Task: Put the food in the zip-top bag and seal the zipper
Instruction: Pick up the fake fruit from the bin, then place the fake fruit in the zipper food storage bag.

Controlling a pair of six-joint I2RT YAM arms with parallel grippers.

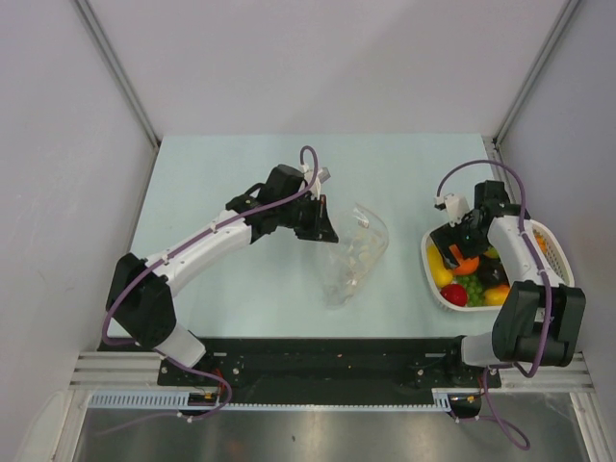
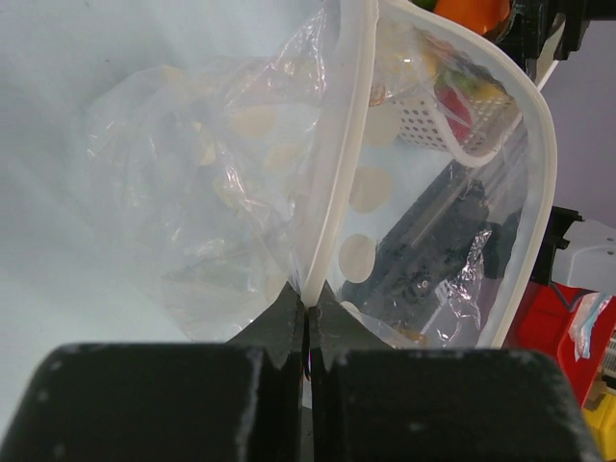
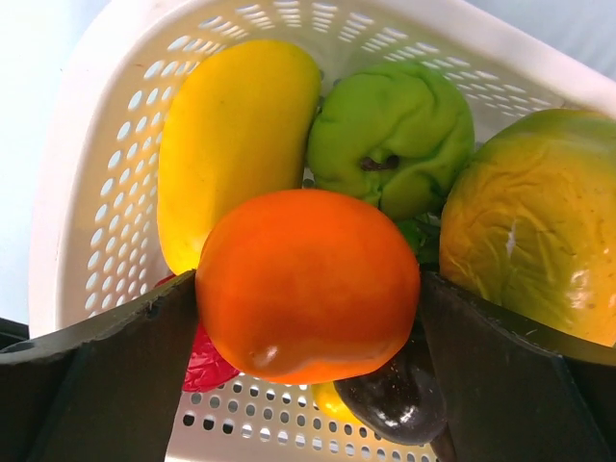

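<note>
The zip-top bag (image 1: 354, 255) hangs crumpled over the middle of the table, clear and crinkly. My left gripper (image 1: 322, 231) is shut on its whitish zipper (image 2: 337, 173), which runs up from between the pinched fingertips (image 2: 310, 303) and holds the mouth open. The food lies in the white basket (image 1: 558, 241). My right gripper (image 1: 462, 252) hangs over it, open, with its fingers on either side of the orange (image 3: 308, 279). Around the orange lie a yellow mango (image 3: 231, 135), a green piece (image 3: 395, 135), a yellow-green fruit (image 3: 539, 221), a purple piece (image 3: 399, 395) and a red one (image 3: 207, 361).
The slotted basket stands at the table's right edge, close to the right arm's base (image 1: 534, 327). Pale walls enclose the table on three sides. A black rail (image 1: 318, 361) runs along the near edge between the two arm bases.
</note>
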